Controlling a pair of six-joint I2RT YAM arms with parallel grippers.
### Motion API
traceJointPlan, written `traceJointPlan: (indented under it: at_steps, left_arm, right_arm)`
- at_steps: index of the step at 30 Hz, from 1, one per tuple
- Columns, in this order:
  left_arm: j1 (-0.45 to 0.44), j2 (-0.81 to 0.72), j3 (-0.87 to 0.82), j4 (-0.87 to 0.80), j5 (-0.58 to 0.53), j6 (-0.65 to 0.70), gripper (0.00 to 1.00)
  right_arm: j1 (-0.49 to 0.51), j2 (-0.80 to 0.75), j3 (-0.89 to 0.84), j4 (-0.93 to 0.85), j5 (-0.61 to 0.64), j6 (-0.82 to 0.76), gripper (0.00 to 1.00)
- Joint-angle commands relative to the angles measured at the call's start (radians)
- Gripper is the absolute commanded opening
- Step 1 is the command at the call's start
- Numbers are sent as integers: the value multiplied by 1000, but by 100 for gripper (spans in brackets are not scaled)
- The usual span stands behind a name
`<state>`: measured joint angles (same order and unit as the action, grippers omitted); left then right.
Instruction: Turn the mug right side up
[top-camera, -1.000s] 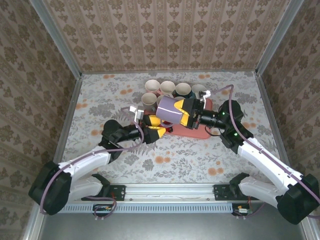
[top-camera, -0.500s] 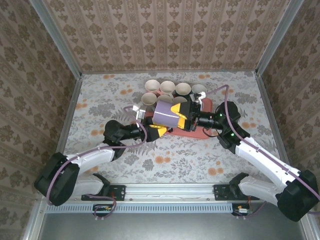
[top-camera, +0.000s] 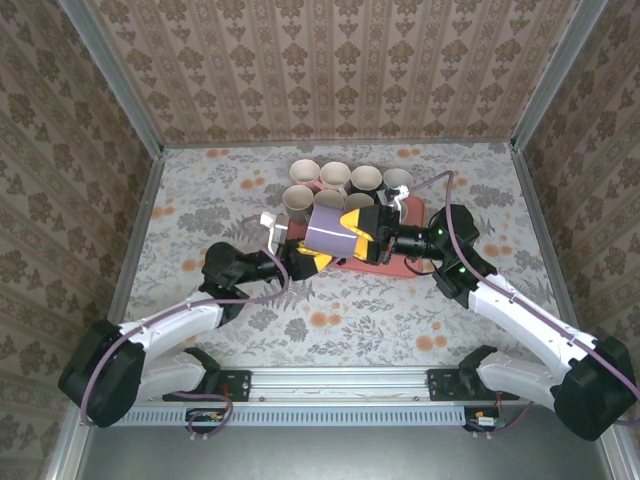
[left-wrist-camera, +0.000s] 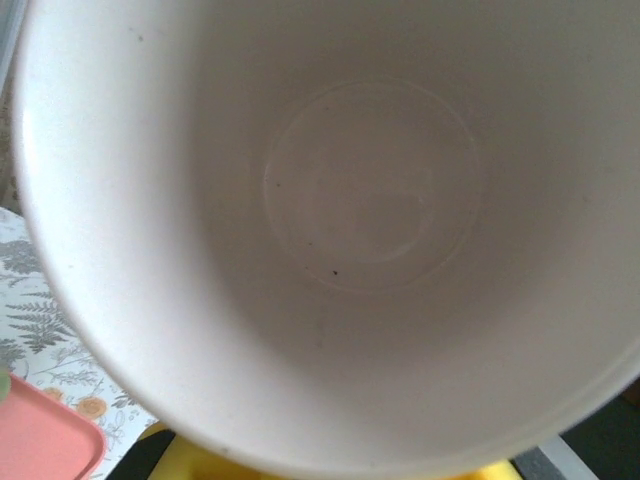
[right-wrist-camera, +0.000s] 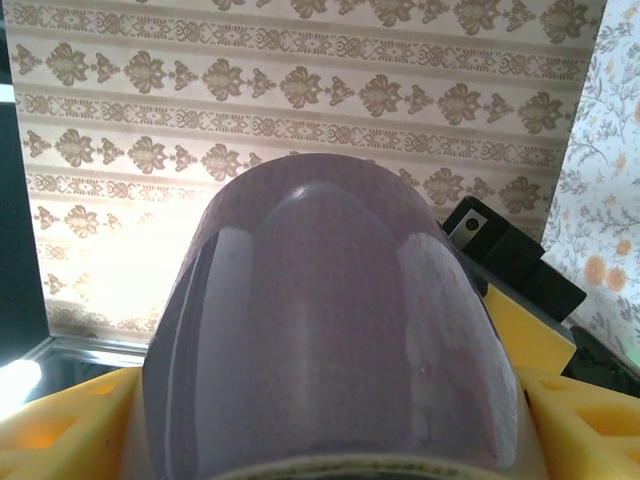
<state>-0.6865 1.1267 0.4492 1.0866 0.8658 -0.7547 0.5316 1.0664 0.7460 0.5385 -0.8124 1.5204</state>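
The purple mug (top-camera: 333, 232) hangs above the table on its side, with its mouth toward the left arm. My right gripper (top-camera: 352, 232) is shut on it, one yellow finger on each side of the body. From the right wrist, the mug's purple wall (right-wrist-camera: 330, 320) rises between the yellow fingers (right-wrist-camera: 60, 430). My left gripper (top-camera: 310, 262) sits just below and in front of the mug's mouth, its jaws nearly shut. The left wrist camera looks straight into the white inside of the mug (left-wrist-camera: 370, 200), with yellow fingers (left-wrist-camera: 195, 465) at the bottom edge.
A pink tray (top-camera: 385, 265) lies under the right gripper. Several cream and dark cups (top-camera: 335, 178) stand clustered behind it. Patterned walls close in the table on three sides.
The right gripper has carried the mug a little left and lower, closer to the left gripper. The left arm has barely shifted.
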Motion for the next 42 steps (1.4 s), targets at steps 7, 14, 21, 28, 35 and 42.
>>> traceJointPlan:
  at_steps: [7, 14, 21, 28, 35, 42]
  left_arm:
    - [-23, -204, -11, -260, -145, 224, 0]
    - [-77, -315, 60, -665, -365, 451, 0]
    - [-243, -280, 173, -946, -676, 650, 0]
    - [-355, -147, 294, -1071, -857, 718, 0]
    - [-443, 37, 413, -1104, -942, 750, 0]
    - [-456, 202, 497, -1093, -1007, 754, 0]
  right_arm:
    - [1, -124, -13, -329, 210, -316, 100]
    - [-11, -184, 114, -940, 592, -640, 100]
    - [-52, -253, 173, -1192, 893, -724, 100]
    - [-74, -273, 261, -1336, 1090, -765, 99]
    - [-78, -347, 251, -1342, 1168, -816, 99]
    - [-81, -389, 210, -1333, 1151, -827, 99]
